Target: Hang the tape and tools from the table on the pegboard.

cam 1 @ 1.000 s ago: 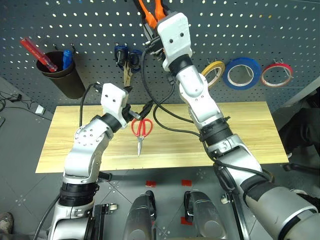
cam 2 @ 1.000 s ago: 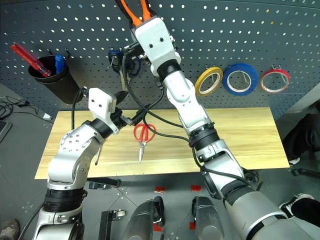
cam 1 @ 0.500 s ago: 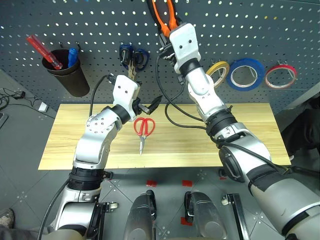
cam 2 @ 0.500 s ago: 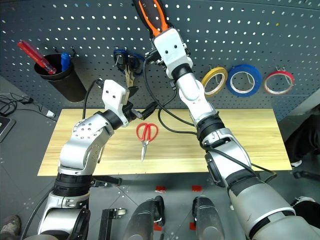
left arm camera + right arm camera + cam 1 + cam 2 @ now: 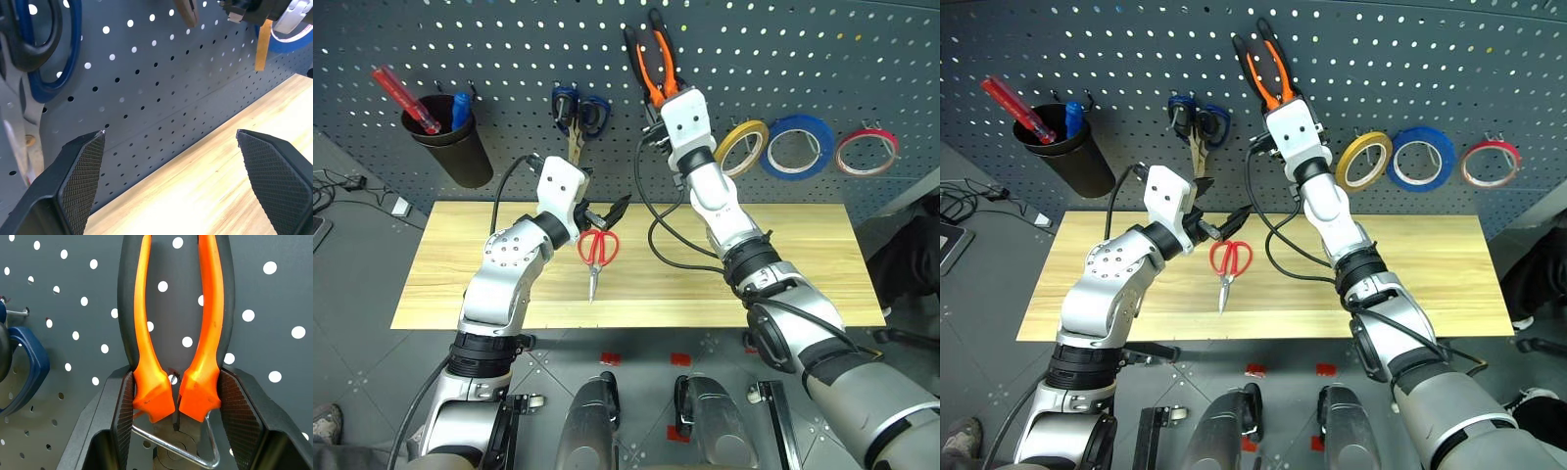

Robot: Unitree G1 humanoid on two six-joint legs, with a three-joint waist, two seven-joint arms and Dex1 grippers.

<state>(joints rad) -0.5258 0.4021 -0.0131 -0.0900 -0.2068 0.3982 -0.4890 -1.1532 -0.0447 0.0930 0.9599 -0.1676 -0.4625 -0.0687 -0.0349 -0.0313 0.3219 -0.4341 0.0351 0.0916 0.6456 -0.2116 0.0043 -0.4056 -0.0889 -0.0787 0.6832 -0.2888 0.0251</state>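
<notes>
The pliers (image 5: 176, 333) are clamped in the right gripper (image 5: 668, 95), handles pointing up, against the upper middle of the pegboard (image 5: 803, 49). The right wrist view shows what the head views do not: the two black pads press the orange handles from both sides just above the joint, and a thin wire hook of the pegboard loops around the pliers below them.

The red-handled scissors (image 5: 595, 257) lie flat on the table (image 5: 783, 264), left of its centre and nearer the back edge, tips pointing to the front edge. The left gripper (image 5: 607, 211) hangs well above their handles with its fingers spread wide and nothing between them. The left wrist view confirms the empty gap, showing bare wood and board between the pads.

The yellow tape (image 5: 741, 147) hangs on the pegboard right of the pliers, then a blue roll (image 5: 798, 145) and a red roll (image 5: 867, 152). Blue-handled scissors (image 5: 578, 113) hang left of the pliers. A black cup (image 5: 450, 147) hangs near the board's left edge, holding a red tool and a blue one.
</notes>
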